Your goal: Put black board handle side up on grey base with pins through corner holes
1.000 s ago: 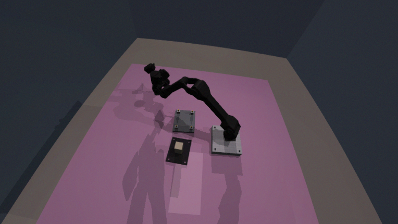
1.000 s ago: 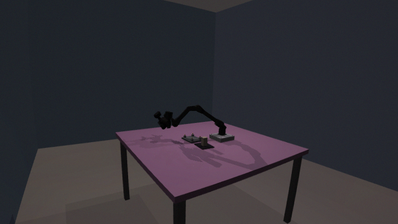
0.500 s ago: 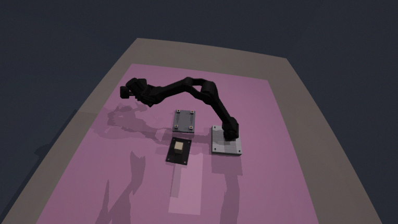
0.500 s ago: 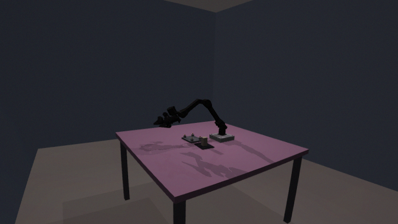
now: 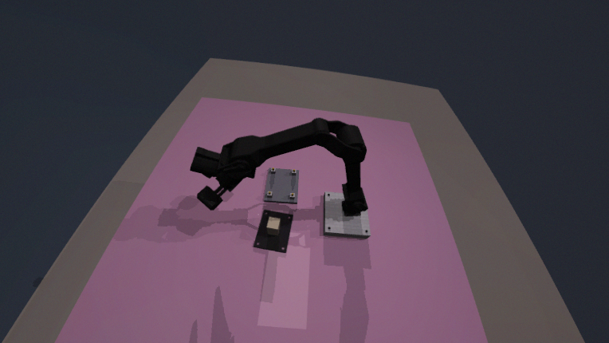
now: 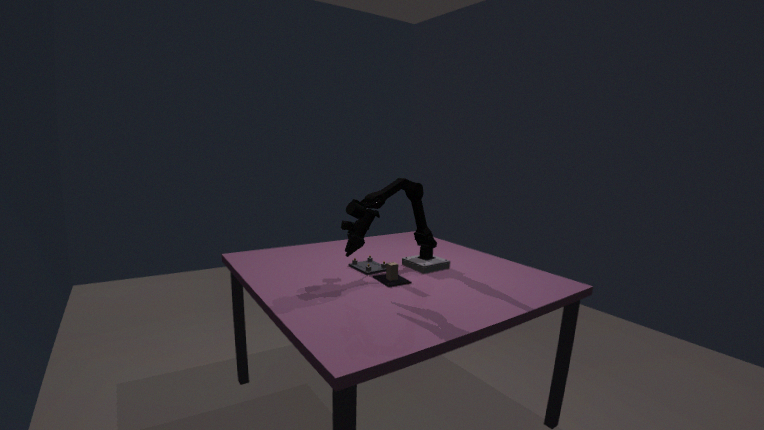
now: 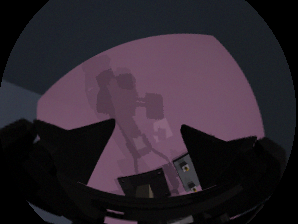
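The black board (image 5: 271,243) (image 6: 402,280) (image 7: 131,183) lies flat on the table. Its square tan handle (image 5: 273,225) (image 6: 391,271) (image 7: 144,191) stands up from the top. The grey base (image 5: 281,183) (image 6: 359,267) (image 7: 179,164) lies close beside it, a little apart, with bare posts carrying gold pins. My gripper (image 6: 350,251) (image 7: 148,125) is open and empty, raised above the table on the far side of the base from my arm's foot. In the wrist view the right finger hides part of the base, and the gripper body cuts off the board's near part.
My arm's light grey mounting plate (image 5: 334,223) (image 6: 427,264) stands on the pink table (image 5: 383,289) (image 6: 320,331), right of the base and board in the top view. My arm arches over the table behind the base in that view. Arm shadows cross the table.
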### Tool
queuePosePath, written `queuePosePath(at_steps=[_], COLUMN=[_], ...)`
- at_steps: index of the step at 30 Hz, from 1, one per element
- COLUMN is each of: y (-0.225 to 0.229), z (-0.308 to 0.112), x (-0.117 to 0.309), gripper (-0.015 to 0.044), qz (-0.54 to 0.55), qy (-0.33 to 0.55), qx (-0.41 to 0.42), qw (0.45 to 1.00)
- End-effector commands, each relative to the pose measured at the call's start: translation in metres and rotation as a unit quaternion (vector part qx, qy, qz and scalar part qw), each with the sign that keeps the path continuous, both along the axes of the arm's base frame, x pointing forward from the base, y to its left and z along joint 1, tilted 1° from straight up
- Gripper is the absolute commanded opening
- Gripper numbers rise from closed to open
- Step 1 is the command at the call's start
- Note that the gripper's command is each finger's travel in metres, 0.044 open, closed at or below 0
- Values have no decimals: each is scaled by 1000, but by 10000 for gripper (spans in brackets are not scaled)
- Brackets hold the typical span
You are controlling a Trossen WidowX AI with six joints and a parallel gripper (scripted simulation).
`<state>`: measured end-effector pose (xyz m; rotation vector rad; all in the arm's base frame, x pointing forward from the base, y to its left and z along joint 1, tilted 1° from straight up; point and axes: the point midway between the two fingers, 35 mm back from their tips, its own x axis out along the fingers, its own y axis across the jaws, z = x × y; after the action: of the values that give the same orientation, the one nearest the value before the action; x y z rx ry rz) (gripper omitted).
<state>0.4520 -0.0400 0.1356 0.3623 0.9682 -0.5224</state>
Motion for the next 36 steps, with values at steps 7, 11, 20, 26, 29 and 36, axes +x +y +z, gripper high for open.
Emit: queuePosePath(at_steps=[7, 11, 20, 26, 29, 36], y=[93, 98, 103, 103, 103, 103], z=[10, 13, -15, -27, -38, -43], x=[-144, -155, -156, -156, -156, -155], gripper=[440, 440, 440, 440, 440, 440], qz=[180, 190, 190, 190, 190, 190], qy=[231, 246, 246, 246, 246, 246], qx=[69, 73, 74, 74, 74, 74], qw=[954, 948, 948, 948, 948, 948])
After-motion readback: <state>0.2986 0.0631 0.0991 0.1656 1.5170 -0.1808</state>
